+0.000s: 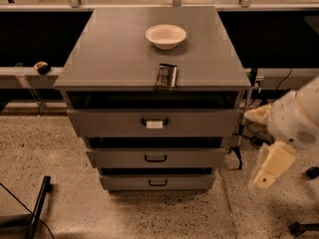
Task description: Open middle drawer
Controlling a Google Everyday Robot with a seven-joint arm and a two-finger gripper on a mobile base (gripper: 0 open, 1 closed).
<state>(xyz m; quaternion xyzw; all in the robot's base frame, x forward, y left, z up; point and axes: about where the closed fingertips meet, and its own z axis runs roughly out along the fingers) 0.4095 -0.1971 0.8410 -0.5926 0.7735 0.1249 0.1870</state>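
The middle drawer [199, 158] is a wide grey front with a small black loop handle [155, 158] and no label. It sits between the top drawer [99, 123], which has a white label at its handle, and the lowest drawer [189, 182]. All three fronts stand slightly stepped out, with dark gaps above them. My gripper [271, 166] hangs at the end of the white arm [296, 121], right of the cabinet at about the height of the middle drawer. It is apart from the cabinet and touches nothing.
A white bowl [166, 36] and a dark packet [166, 76] lie on the cabinet top [109, 49], the packet at its front edge. Cables and a thin stand [244, 118] are right of the cabinet. A black pole [37, 205] lies at lower left on the speckled floor.
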